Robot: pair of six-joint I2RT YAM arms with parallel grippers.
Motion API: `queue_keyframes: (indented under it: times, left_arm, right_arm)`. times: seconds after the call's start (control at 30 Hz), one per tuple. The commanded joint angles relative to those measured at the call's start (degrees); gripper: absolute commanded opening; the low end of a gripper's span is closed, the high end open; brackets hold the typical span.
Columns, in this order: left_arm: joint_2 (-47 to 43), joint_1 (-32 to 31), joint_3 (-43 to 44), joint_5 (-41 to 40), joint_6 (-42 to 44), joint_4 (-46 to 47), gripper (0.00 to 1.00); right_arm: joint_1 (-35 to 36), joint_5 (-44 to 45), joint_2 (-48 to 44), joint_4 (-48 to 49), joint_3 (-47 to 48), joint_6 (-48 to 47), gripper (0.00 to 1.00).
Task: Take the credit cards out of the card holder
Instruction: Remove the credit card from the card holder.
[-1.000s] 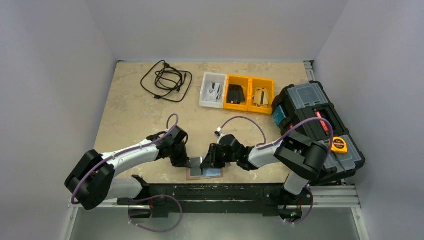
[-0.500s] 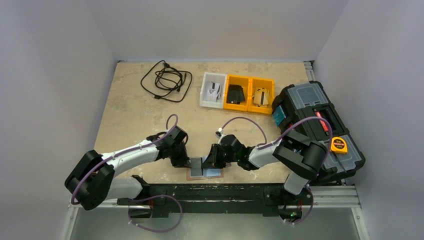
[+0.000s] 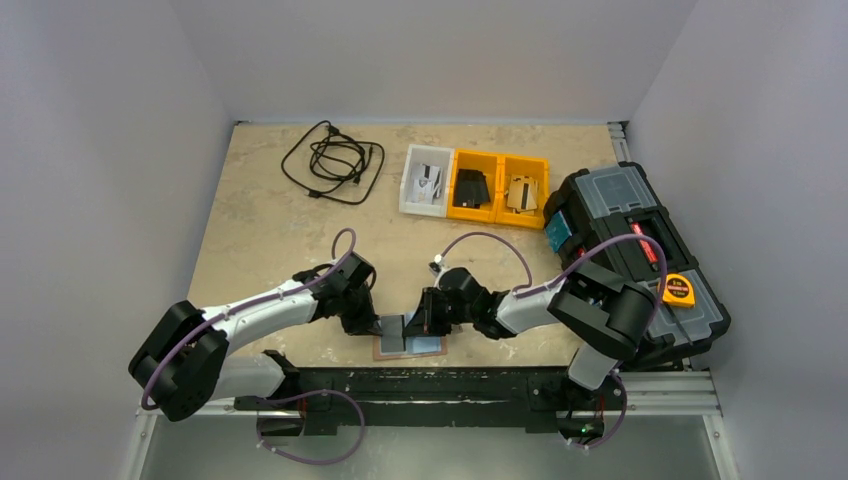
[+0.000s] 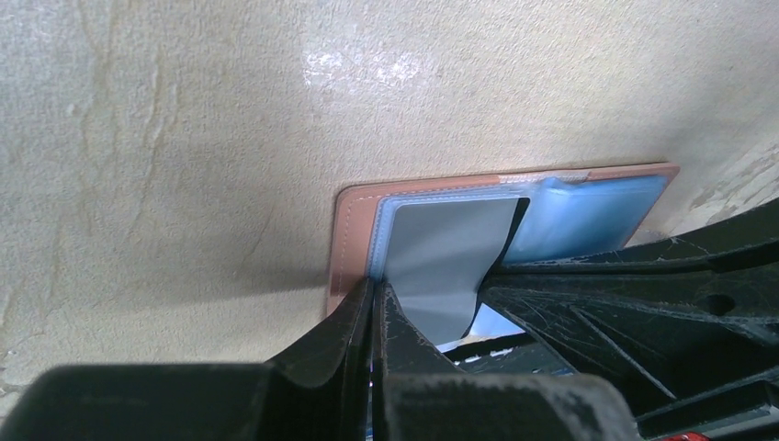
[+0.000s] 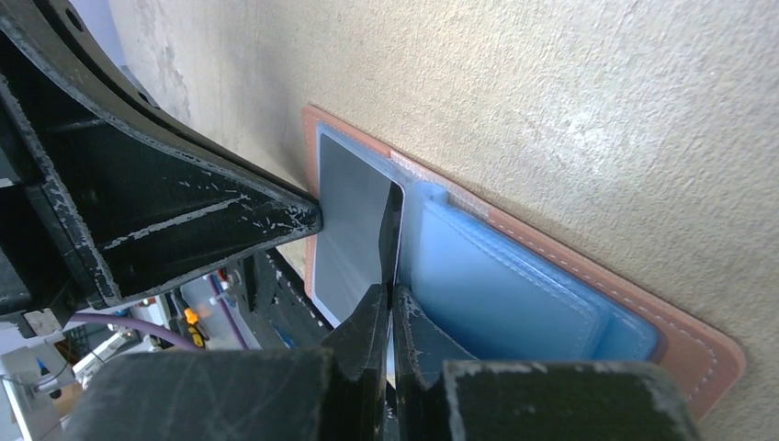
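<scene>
Card holder (image 4: 347,239) laid open on desk (image 4: 184,138), near front edge, between both claws. Grey card (image 4: 445,266) now pinched at edge by right claw (image 5: 390,317); claw was part open one second ago. Card bent up, not yet pulled out. Blue pocket (image 4: 588,216) seen in holder. Holder corner gripped by left claw (image 4: 375,312), shut tight as before. Arms hardly moved.

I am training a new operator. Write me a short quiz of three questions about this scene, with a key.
1. True or false: the card holder lies closed.
2. How many yellow trays are there? A one, B two, C four.
3. Fill in: the right gripper pinches the edge of the ___ card.
Key: 1 false, it lies open; 2 B; 3 grey, the grey card.
</scene>
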Motion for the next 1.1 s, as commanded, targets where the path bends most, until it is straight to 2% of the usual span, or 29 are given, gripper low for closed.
queue_keyframes:
  times: [0.0, 0.17, 0.53, 0.6, 0.7, 1.07]
  left_arm:
    - [0.7, -0.9, -0.9, -5.0, 0.3, -4.3, 0.0]
    - [0.1, -0.6, -0.7, -6.6, 0.7, -6.2, 0.0]
    - [0.2, -0.2, -1.8, -5.9, 1.0, -5.0, 0.0]
    - [0.0, -0.3, -1.8, -5.7, 0.9, -4.9, 0.0]
    - [0.1, -0.3, -1.9, -5.4, 0.9, -4.6, 0.0]
    - [0.2, -0.2, -1.5, -4.7, 0.8, -4.0, 0.0]
  right_arm:
    - [0.6, 2.4, -3.2, -4.2, 2.1, -2.4, 0.0]
    - [0.5, 5.4, -6.7, -10.0, 1.7, -3.5, 0.0]
    - [0.5, 5.7, -7.3, -9.7, 0.2, -2.9, 0.0]
    - [0.4, 5.7, -7.4, -9.7, 0.1, -2.9, 0.18]
    - [0.5, 5.7, -6.9, -9.6, 0.3, -3.0, 0.27]
    - [0.5, 3.7, -1.6, -5.9, 0.6, -2.7, 0.27]
